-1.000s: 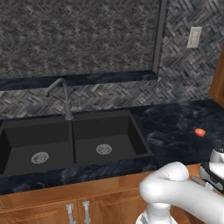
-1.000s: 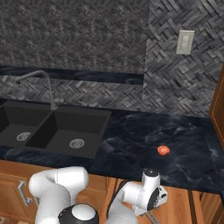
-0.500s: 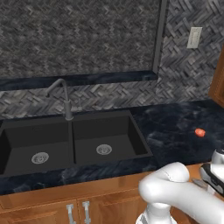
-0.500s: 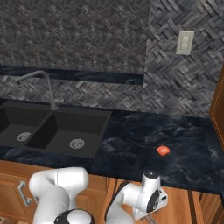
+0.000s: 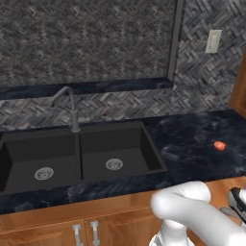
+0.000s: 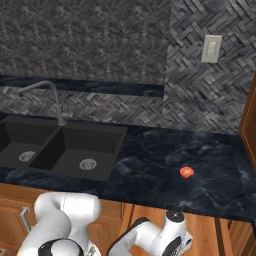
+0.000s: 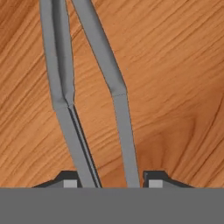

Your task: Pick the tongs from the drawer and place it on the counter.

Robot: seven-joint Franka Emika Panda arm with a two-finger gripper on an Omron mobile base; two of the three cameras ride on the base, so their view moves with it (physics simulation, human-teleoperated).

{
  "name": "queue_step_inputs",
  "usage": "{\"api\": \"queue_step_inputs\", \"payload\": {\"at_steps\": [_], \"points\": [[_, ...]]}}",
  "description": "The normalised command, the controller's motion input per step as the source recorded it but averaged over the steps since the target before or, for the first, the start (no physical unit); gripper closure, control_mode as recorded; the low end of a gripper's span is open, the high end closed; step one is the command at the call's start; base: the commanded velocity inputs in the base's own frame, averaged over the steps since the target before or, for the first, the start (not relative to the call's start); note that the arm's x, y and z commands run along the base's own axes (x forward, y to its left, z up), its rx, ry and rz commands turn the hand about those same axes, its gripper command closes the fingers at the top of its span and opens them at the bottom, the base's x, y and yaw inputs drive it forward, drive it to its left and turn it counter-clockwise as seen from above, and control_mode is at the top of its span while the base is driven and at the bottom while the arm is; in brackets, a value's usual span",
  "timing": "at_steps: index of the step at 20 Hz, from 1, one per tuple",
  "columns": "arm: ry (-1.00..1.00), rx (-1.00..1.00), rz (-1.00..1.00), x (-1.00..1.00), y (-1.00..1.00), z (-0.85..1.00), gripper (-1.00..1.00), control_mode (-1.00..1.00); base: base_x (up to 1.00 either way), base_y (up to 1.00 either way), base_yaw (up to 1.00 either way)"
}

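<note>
Pincer [image 7: 111, 180] sits low over the tongs [image 7: 61, 78]. Its two dark tips are spread, and both grey legs of the tongs run up between them. The jaws are apart, not clamped. Each tip is just beside a leg, but I cannot tell if either one touches metal yet.

Change over the last second: in both base views the end of the arm [image 6: 160, 237] has sunk lower, down below the front edge of the bench [image 6: 150, 165]. The base has not moved; sink [image 5: 81, 153] and backsplash sit where they did. So the move is a straight descent into the drawer [image 7: 175, 65].

The tongs lie flat on the wooden drawer floor, legs converging toward the top of the hand view. They are not lifted and not on the bench.

Meaning for the task: the approach looks finished and the pincer is lined up astride the tongs, so the likely next step is closing. The grasp, the lift out and the placing on the bench are all still to do.

Risk, as a guess: thin legs could squeeze together and slip on closing.

The small red blob [image 6: 186, 172] on the bench is not part of the task.
</note>
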Motion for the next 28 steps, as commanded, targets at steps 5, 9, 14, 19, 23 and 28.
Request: {"api": "queue_step_inputs", "payload": {"at_steps": [5,9,14,19,23,28], "points": [[-0.13,0.02,0.27,-0.18,0.61,0.94,1.0,-1.0,0.0,0.0,0.0],[-0.1,0.0,0.28,0.0,0.44,1.0,1.0,-1.0,0.0,0.0,0.0],[-0.13,0.03,0.21,0.0,0.25,1.0,1.0,-1.0,0.0,0.0,0.0],[-0.15,0.08,0.14,0.1,0.02,1.0,1.0,-1.0,0.0,0.0,0.0],[-0.19,0.1,0.06,0.57,0.0,1.0,1.0,-1.0,0.0,0.0,0.0],[0.01,0.3,0.0,0.99,-0.19,1.0,1.0,-1.0,0.0,0.0,0.0]]}}
